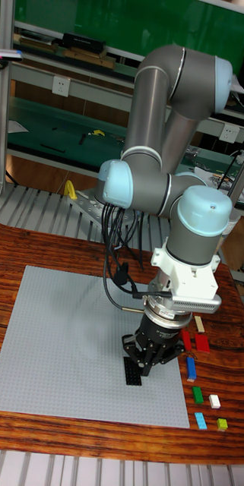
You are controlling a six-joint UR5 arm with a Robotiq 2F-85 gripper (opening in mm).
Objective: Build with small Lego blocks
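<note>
Setting: lab or workshop | industrial robot arm (175, 144) mounted at wooden desk (30, 250) | aluminium-frame bench (7, 114) with green mat (53, 121) behind | wall sockets (61, 86) | tools (91, 135) and cables (228, 171) lying on the bench

Wooden table (30, 247) — grey baseplate (61, 342), loose bricks (201, 343)

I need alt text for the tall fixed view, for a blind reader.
A UR5 arm's gripper reaches down to a black Lego block on a gray baseplate. Small red, blue, green, white and yellow blocks lie beside the plate on the wooden table.
</note>
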